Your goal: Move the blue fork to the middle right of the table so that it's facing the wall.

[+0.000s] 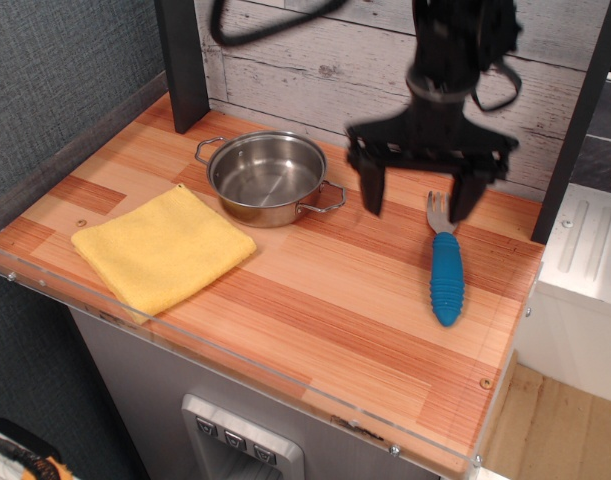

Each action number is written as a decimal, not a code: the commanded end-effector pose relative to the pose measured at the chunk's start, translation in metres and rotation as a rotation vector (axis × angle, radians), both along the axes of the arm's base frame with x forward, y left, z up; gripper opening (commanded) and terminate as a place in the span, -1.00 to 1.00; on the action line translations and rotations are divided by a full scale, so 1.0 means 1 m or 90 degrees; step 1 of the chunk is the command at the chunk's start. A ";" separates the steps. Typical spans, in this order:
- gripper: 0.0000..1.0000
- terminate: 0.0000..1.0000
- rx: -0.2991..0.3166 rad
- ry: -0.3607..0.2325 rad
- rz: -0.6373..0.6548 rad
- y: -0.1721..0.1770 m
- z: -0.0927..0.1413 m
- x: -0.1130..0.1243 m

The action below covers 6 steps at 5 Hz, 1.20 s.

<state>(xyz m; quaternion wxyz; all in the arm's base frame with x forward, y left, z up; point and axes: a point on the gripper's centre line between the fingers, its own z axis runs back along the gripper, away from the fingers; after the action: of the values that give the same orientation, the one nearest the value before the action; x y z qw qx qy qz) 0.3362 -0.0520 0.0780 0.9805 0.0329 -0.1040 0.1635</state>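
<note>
1. On the rectangular wooden table (pixel 315 300) of light and reddish-brown striped planks, three loose things are counted: one fork, one pan and one cloth.
2. One blue fork (pixel 445 265), with a thick ribbed bright-blue handle and a short grey four-tined metal head, is seen lying flat at the middle right of the table, its tines pointed toward the wall (pixel 315 60) of weathered whitish-grey horizontal planks.
3. One black robot gripper (pixel 418 196) is seen raised above the table, just left of the fork's head; its two fingers (pixel 370 185) are spread wide apart and nothing is held between them.
4. One round stainless-steel pan (pixel 268 177) with two wire handles is placed near the back, left of the gripper and well apart from the fork.
5. One folded yellow cloth (pixel 160 247) is laid at the front left, just beside the pan.
</note>
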 end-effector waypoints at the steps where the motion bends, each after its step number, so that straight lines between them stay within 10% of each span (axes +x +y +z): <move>1: 1.00 -1.00 0.064 0.042 -0.122 0.028 0.053 -0.044; 6: 1.00 -1.00 0.070 0.108 0.080 0.127 0.081 -0.132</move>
<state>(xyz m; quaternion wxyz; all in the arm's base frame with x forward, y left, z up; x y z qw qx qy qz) 0.2126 0.0863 0.1487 0.9709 0.1064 -0.0144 0.2139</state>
